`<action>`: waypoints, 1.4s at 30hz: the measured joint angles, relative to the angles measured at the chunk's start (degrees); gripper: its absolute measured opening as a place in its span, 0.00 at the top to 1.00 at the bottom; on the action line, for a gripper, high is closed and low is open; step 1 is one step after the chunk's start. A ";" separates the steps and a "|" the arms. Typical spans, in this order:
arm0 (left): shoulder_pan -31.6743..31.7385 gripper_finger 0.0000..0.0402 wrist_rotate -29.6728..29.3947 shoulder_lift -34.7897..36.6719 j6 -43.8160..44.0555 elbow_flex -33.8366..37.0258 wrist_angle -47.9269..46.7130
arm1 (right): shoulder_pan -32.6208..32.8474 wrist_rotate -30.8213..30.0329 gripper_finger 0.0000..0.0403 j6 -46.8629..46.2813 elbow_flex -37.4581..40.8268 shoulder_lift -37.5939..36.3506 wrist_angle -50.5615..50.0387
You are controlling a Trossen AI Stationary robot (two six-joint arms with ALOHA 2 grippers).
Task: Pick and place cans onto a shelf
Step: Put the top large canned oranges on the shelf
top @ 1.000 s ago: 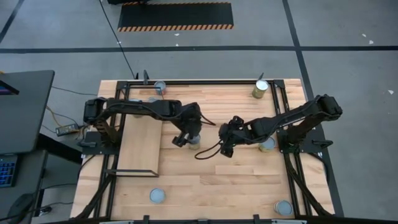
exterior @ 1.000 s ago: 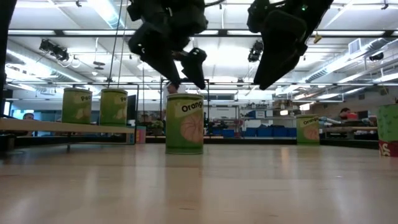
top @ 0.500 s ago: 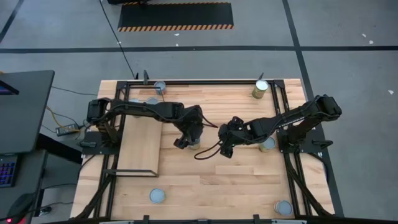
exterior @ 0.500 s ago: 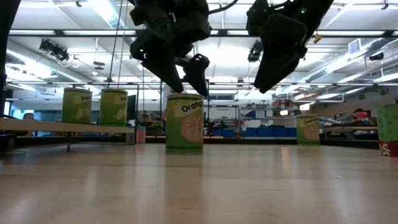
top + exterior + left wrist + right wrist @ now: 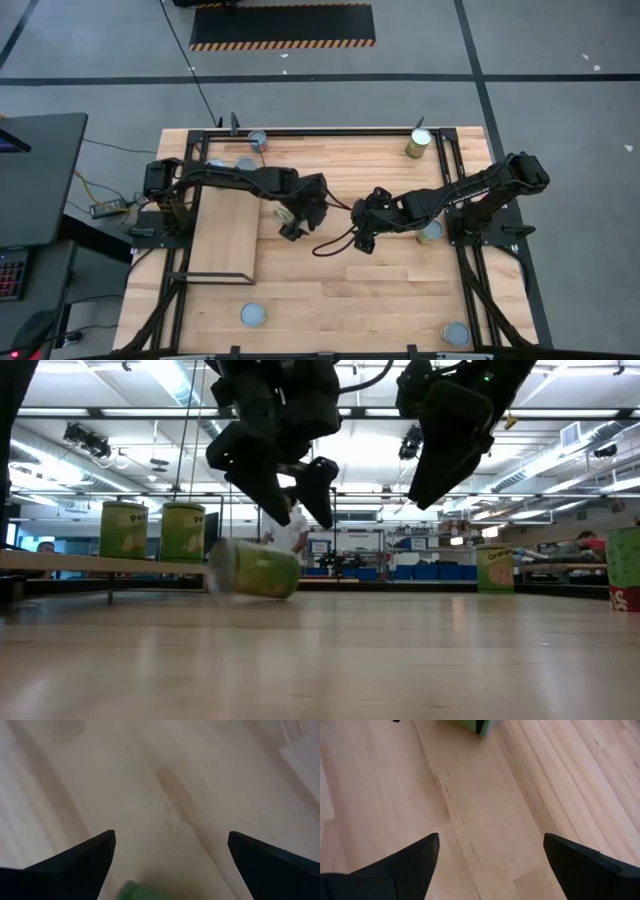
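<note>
While my left claw point(image 5: 285, 500) hangs open just above it and grips nothing, the small green-labelled tin can point(image 5: 252, 569) lies tipped on the desk point(image 5: 400, 660), just beside the pale plywood shelf point(image 5: 225, 235). The low view shows the topple; overhead, my arm partly hides it. My right claw point(image 5: 362, 238) waits open nearby.

Green can point(image 5: 254, 573) — pale plank-striped table point(image 5: 400, 660).
</note>
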State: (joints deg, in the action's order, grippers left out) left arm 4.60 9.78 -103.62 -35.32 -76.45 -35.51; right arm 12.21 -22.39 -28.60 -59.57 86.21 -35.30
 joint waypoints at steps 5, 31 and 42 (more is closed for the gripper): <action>0.09 0.02 -4.65 3.13 8.09 -0.02 -2.28 | 0.00 0.00 0.09 0.24 0.00 0.00 -0.30; -2.74 0.03 -17.78 12.82 61.13 -1.37 -30.40 | -10.02 -0.20 0.09 14.51 -1.73 -9.88 -1.42; -2.82 0.03 -21.90 5.44 56.73 -1.09 -30.13 | -13.13 1.54 0.09 16.81 -0.29 -11.37 -1.78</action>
State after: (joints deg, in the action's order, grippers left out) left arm 1.78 -12.12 -98.18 21.40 -77.54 -65.65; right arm -0.93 -20.85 -11.79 -59.86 74.85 -37.08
